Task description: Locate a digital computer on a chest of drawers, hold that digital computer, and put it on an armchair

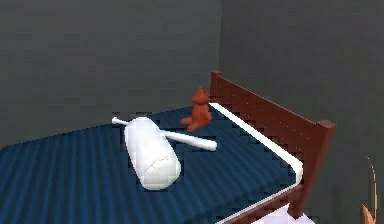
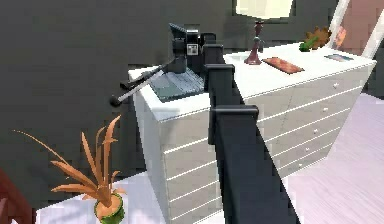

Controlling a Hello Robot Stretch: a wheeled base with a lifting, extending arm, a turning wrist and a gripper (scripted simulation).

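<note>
Dresser top [image 2: 310, 72], upper middle: flat grey computer [image 2: 180, 88] sits at the left corner by the gripper [image 2: 135, 82], can't tell if it's gripped, so a lift could tip it off.

The bed cover [image 1: 60, 175] is dark blue with fine stripes, the bolster [image 1: 152, 152] and bat [image 1: 195, 141] white, the toy bear [image 1: 201, 108] rust-red, the bed frame [image 1: 285, 125] dark reddish brown, the wall [image 1: 100, 50] dark grey. The chest of drawers [image 2: 300, 110] is white, the flat slab [image 2: 178, 86] grey-blue, the arm [image 2: 240, 150] black, the lamp shade [image 2: 262, 8] cream, the plant's leaves [image 2: 90, 160] orange-brown, its pot [image 2: 110, 212] green
</note>
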